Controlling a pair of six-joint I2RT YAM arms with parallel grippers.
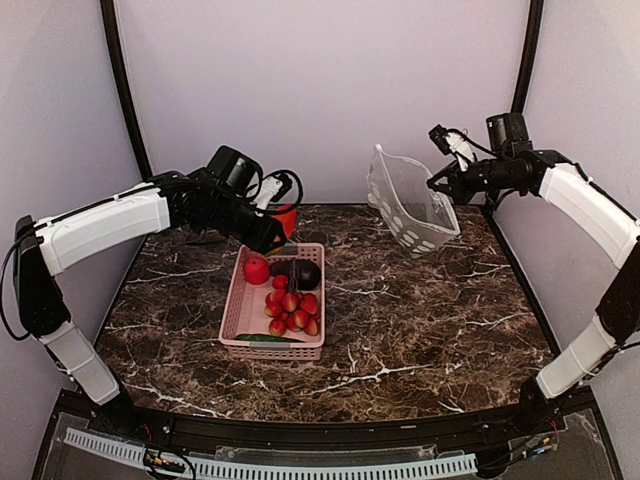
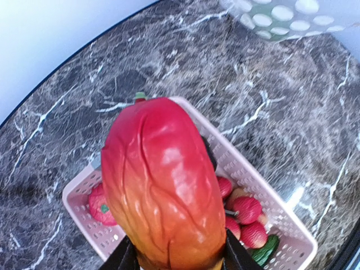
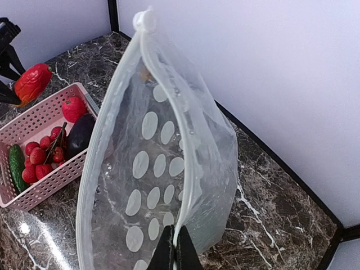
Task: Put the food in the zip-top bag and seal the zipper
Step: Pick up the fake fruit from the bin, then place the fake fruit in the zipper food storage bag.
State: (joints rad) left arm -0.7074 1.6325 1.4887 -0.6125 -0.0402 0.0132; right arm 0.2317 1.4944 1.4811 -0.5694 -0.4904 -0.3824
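My left gripper (image 1: 280,222) is shut on the orange-red mango (image 2: 163,185), its black fingers (image 2: 125,256) pressing both sides of the fruit. It hangs just above the far end of the pink basket (image 1: 232,310). Inside the basket lie several red round fruits (image 1: 292,310), a dark eggplant (image 1: 300,272) and a green cucumber (image 1: 265,338). At the back right, my right gripper (image 3: 179,247) is shut on the mouth edge of the dotted zip-top bag (image 3: 152,169). The bag is held upright off the table (image 1: 410,205) with its mouth gaping upward. Its zipper (image 3: 188,183) stands unsealed.
The dark marble table (image 1: 420,330) ends at black rails and pale walls on the left, back and right. The basket (image 3: 39,121) sits left of centre, about a hand's width from the hanging bag.
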